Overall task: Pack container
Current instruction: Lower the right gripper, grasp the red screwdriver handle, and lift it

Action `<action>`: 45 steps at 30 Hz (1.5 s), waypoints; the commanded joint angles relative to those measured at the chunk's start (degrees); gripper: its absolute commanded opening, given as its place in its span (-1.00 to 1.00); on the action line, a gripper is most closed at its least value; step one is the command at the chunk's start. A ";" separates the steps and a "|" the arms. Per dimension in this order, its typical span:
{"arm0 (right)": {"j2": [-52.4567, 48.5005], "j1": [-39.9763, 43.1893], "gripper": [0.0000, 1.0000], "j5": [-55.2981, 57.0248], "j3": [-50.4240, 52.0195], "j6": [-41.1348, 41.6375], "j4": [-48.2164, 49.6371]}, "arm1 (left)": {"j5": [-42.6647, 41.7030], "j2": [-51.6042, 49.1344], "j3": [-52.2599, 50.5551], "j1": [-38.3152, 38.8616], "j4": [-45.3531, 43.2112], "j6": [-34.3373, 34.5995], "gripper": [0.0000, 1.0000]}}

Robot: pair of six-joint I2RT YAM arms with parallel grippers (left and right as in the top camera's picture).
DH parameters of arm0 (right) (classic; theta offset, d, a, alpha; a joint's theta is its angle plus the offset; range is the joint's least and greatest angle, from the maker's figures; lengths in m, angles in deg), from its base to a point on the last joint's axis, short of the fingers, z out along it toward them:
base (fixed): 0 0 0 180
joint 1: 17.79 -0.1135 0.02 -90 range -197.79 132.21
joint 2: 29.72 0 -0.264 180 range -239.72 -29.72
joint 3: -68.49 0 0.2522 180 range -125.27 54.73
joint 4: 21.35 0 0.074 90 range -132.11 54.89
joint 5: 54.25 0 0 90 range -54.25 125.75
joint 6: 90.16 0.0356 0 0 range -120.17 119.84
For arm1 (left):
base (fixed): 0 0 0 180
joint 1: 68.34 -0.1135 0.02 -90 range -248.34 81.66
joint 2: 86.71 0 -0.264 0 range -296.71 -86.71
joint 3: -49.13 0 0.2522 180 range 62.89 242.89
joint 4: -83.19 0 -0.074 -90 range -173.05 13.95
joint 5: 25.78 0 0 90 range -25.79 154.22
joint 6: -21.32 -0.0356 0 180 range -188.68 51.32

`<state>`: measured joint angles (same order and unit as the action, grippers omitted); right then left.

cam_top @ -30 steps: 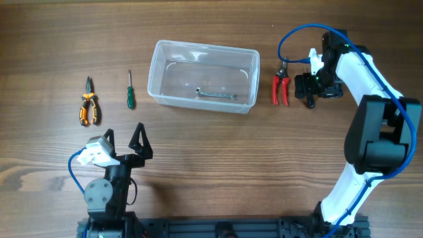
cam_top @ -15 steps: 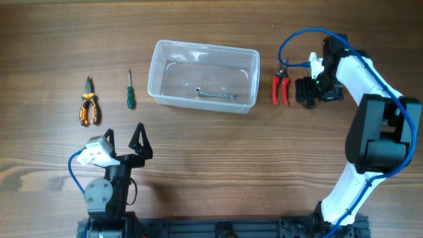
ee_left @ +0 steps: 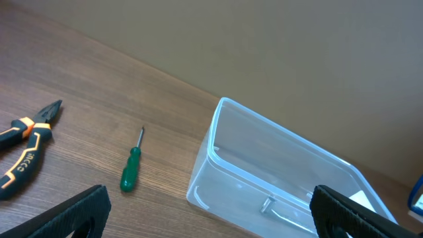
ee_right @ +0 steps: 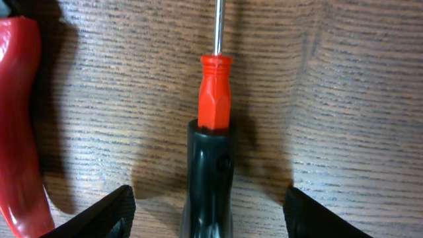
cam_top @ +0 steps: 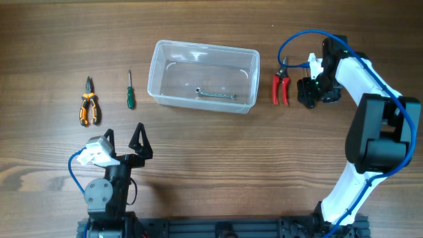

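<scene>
The clear plastic container (cam_top: 155,79) stands at the table's upper middle, with a metal wrench inside. My right gripper (cam_top: 309,98) is open, low over the table right of the red pruners (cam_top: 281,89). In the right wrist view its jaws (ee_right: 210,218) stand apart on either side of a black-and-red-handled screwdriver (ee_right: 213,132) lying on the wood, not touching it. My left gripper (cam_top: 123,137) is open and empty near the front left. The left wrist view shows the container (ee_left: 210,142) ahead, between my fingers (ee_left: 66,215).
Orange-handled pliers (cam_top: 89,106) and a green screwdriver (cam_top: 130,92) lie left of the container; both also show in the left wrist view, the pliers (ee_left: 26,149) and the screwdriver (ee_left: 131,170). A red pruner handle (ee_right: 20,119) lies close beside the right gripper.
My right gripper has lowered slightly, beside the pruners. The left arm and the tools have not moved.
</scene>
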<state>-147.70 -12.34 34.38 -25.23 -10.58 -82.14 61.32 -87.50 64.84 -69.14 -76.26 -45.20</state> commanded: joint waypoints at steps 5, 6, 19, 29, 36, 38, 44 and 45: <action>-1.11 0.24 -0.13 0.09 0.70 -0.11 0.74 | -0.48 0.37 -0.46 0.22 -0.20 0.79 0.99; -1.11 0.24 -0.24 0.09 0.70 -0.11 0.76 | -0.48 0.37 -0.46 0.22 -0.20 0.79 1.00; -1.11 0.24 -0.76 -1.44 0.70 0.04 0.74 | -0.48 0.37 -0.46 0.22 -0.20 0.79 0.99; -1.07 0.24 -0.91 -1.44 0.68 0.11 0.31 | -0.48 0.37 -0.46 0.22 -0.20 0.79 0.99; -1.07 0.24 -0.91 -1.51 0.11 0.20 -0.35 | -0.48 0.37 -0.46 0.22 -0.20 0.79 1.00; -1.07 0.24 -0.91 -1.66 -0.79 0.46 -0.81 | -0.48 0.37 -0.46 0.22 -0.20 0.79 1.00; -1.05 0.24 -0.91 -2.45 -6.67 0.50 -4.15 | -0.48 0.37 -0.46 0.22 -0.20 0.79 1.00; -1.05 0.24 -0.91 -2.95 -7.45 0.50 -4.55 | -0.48 0.37 -0.46 0.22 -0.20 0.79 0.99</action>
<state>-147.81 -12.31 33.62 -28.23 -10.71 -85.90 61.32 -87.50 64.84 -69.14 -76.26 -45.20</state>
